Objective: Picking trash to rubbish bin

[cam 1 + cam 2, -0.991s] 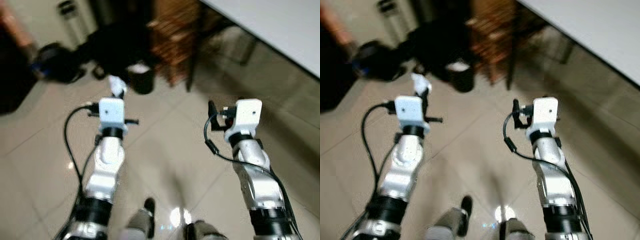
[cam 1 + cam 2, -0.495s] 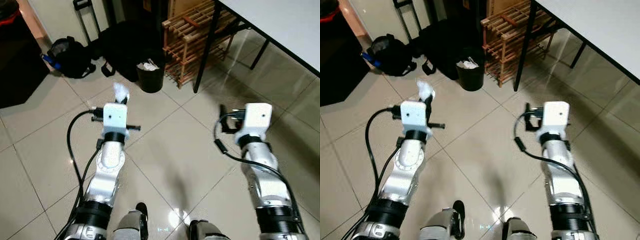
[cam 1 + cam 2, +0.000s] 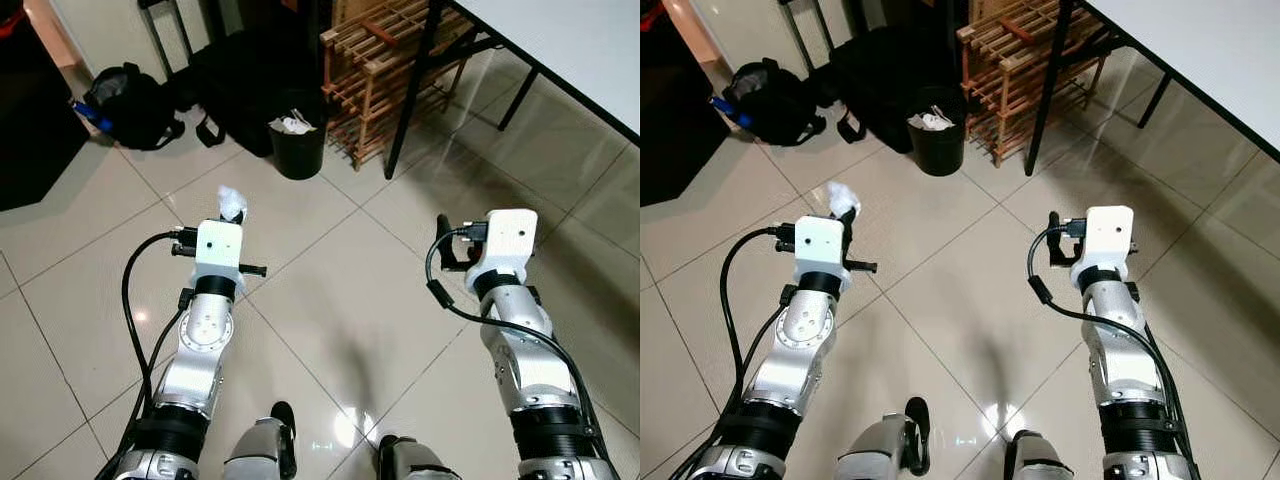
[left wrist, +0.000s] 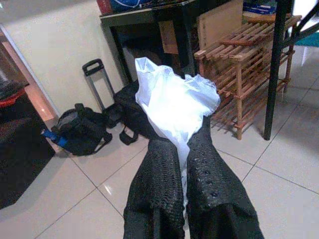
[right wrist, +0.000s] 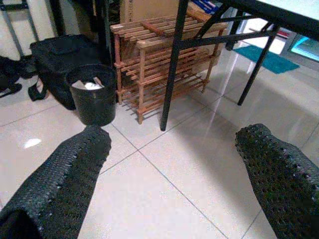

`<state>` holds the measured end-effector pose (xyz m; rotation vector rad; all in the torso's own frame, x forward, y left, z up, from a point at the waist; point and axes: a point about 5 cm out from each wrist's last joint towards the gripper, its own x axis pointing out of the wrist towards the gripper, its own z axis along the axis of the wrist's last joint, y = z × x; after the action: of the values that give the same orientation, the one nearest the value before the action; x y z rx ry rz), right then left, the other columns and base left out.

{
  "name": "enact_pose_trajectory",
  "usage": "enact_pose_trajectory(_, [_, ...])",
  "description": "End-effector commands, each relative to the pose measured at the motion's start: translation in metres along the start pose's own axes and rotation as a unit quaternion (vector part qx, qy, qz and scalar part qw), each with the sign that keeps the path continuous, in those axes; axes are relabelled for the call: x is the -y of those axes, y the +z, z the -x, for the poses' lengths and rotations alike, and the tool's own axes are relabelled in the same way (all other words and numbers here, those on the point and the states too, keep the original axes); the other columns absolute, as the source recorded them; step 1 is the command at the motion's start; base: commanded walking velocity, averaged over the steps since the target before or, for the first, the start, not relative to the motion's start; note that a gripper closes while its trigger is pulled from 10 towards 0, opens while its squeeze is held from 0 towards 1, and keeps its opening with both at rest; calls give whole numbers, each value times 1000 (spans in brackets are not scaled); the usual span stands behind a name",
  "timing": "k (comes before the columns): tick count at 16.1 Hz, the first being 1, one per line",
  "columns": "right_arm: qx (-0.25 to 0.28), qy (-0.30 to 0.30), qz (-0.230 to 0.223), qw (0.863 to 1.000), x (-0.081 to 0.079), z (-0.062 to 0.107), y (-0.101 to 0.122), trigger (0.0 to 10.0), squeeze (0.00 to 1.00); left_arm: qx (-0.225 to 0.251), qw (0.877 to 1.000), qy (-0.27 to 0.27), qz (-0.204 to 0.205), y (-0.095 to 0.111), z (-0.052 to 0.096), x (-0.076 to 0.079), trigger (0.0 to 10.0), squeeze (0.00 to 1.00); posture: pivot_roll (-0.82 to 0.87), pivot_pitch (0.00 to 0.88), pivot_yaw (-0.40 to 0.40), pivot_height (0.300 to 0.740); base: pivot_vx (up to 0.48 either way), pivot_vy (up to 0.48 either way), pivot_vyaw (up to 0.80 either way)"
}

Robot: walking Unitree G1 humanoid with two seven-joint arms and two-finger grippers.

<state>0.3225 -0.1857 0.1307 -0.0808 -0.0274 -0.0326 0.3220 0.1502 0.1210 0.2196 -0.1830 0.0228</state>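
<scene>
Left end effector (image 4: pixel 182 164) is pinched tight on a crumpled white plastic wrapper (image 4: pixel 172 102), left of centre. Right end effector (image 5: pixel 174 164) gapes wide, empty. Small black round rubbish bin (image 3: pixel 298 146) sits upper centre, bare tile floor (image 3: pixel 340 270) between.

Even indoor light, frames sharp. Glare spot on glossy floor tiles (image 3: pixel 345 428) at 6 o'clock; corner at 10 o'clock dark, crumpled tissue (image 4: pixel 174 104) overexposed.
</scene>
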Motion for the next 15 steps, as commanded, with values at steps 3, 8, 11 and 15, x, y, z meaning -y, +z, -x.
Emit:
enact_pose_trajectory(3, [-8, 12, -8, 1000, -4, 2, -6, 10000, 0, -18, 1000, 2, 1, -10, 2, -1, 10000, 0, -26, 258, 25, 740, 86, 0, 0])
enact_pose_trajectory(8, [-48, 58, -3, 997, -21, 10, -32, 10000, 0, -64, 998, -7, 6, -32, 10, 5, 10000, 0, -16, 251, 24, 740, 267, 0, 0])
enact_pose_trajectory(11, [-131, 61, 9, 989, -17, 22, -80, 10000, 0, -152, 988, -40, -2, -73, 32, 13, 10000, 0, -13, 257, 15, 740, 265, 0, 0])
enact_pose_trajectory(15, [-259, 52, 33, 964, -7, 55, -138, 10000, 0, -286, 957, -50, -10, -122, 72, 7, 10000, 0, -15, 262, 11, 740, 269, 0, 0])
